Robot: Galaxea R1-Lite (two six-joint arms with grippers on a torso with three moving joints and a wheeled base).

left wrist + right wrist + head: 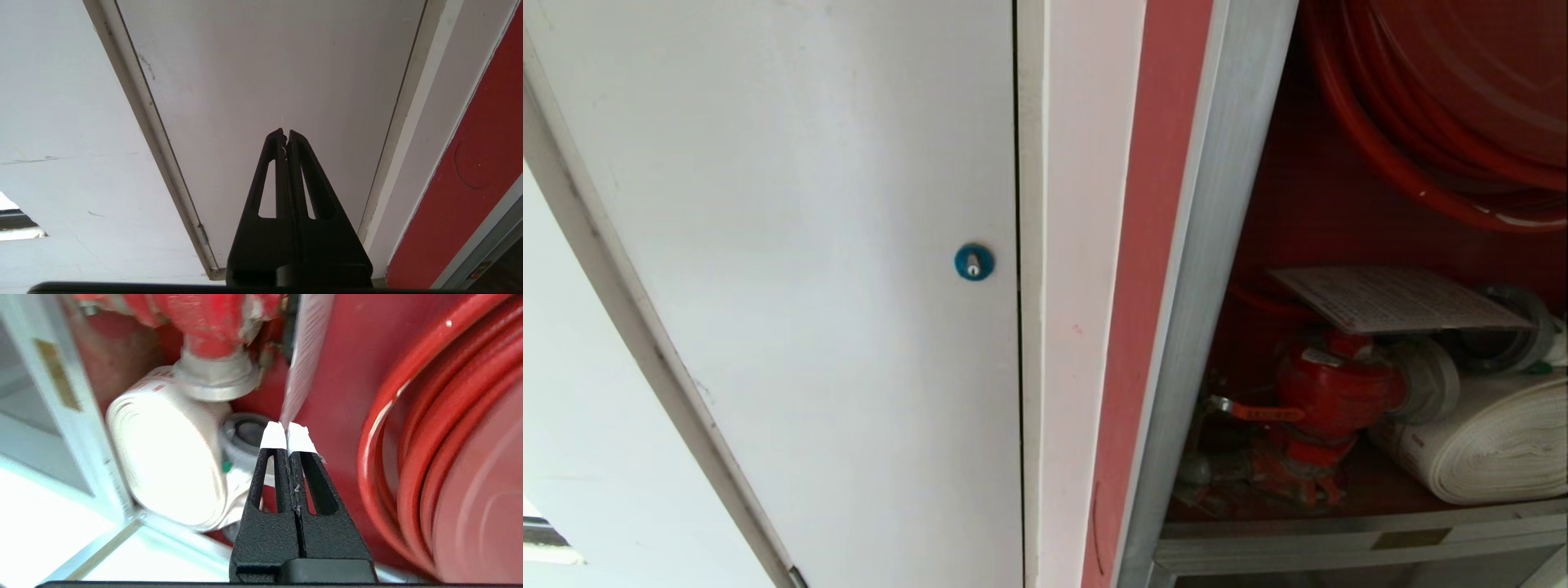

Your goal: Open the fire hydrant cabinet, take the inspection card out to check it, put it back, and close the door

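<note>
Inspection card (1396,298): lies flat on top of the red valve (1331,392) inside the fire hydrant cabinet (1217,245), one end projecting toward the rolled white hose (1494,445) and its coupling. In the right wrist view the card (304,355) shows nearly edge-on as a narrow pale strip. Its long axis runs directly away from the right gripper (288,430), roughly in line with the fingers, and its near corner ends just beyond the white-taped fingertips (273,435).

Jaw state, right gripper: the two fingers are pressed together with no gap. Whether the card corner sits between the tips cannot be told; it appears to stop just short of them, so the closure may have caught nothing.

Left gripper (286,132): fingers likewise pressed together, holding nothing, parked in front of the plain white door (809,245) with the blue round lock (974,261), well apart from the cabinet opening. The right arm is the nearer one.

Surface and clearance: the card is a thin sheet resting loosely on an uneven valve top, likely to slide or flex when pushed. The red hose reel (449,457) stands close on one side of the fingers, the hose roll (167,465) on the other. The cabinet stands open; its glass door is not in view.
</note>
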